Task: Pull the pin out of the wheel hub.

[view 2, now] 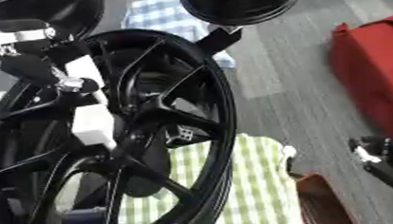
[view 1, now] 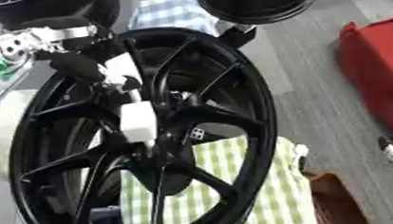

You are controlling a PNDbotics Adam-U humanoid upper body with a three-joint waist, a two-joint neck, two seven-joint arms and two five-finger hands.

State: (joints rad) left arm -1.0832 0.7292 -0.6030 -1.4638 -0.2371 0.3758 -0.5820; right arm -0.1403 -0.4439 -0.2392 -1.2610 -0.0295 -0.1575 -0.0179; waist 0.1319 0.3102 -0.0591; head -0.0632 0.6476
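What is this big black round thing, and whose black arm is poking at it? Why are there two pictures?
Both pictures come from a robot's two eyes, looking down, so they show almost the same scene. The big round thing is a black wheel with spokes, standing on its edge. From the upper left comes the robot's left arm, black and silver. Its left robot hand reaches to the middle of the wheel, at a white block there. I cannot tell whether it grips anything. The right robot hand waits low on the right. Behind the wheel lies a green checked cloth, and a red bag sits on the grey floor.

black wheel (view 1: 232, 98), green checked cloth (view 1: 261, 187), red bag (view 1: 379, 72)
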